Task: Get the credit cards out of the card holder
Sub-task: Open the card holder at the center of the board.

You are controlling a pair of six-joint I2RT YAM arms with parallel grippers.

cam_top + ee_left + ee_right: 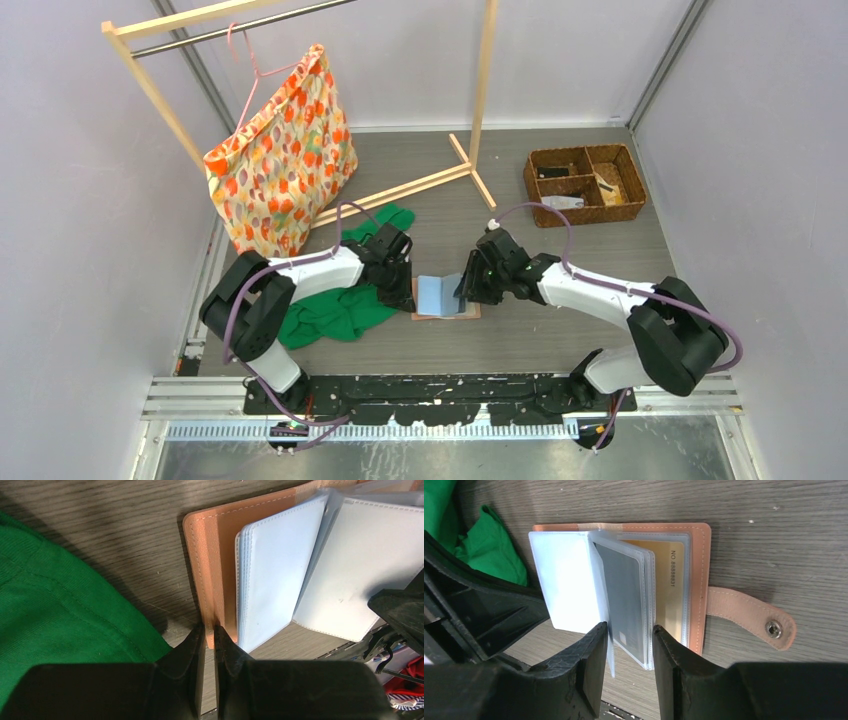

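The holder (pixel 440 297) lies open on the worktop (pixel 540 330) at the centre of the top view, between the two arms, with its pale blue inside facing up. The left gripper (pixel 210 632) comes in from the bottom of its wrist view, and its jaws are pinching the near edge of the holder's salmon cover. A green cloth (pixel 60 605) fills the left of that frame, just beside the holder.

In the right wrist view, the right gripper (pixel 629 635) has its jaws part-spread on either side of a standing sheaf of clear sleeves (pixel 624 595). The sleeves fill the gap, but I cannot tell whether the jaws squeeze them. Right of the sheaf, a gold card (pixel 671 595) sits in a sleeve lying flat against the cover. The snap tab (pixel 749 617) lies flat on the worktop at the right.

A basket (pixel 527 175) sits at the upper right of the top view, well apart from the holder.
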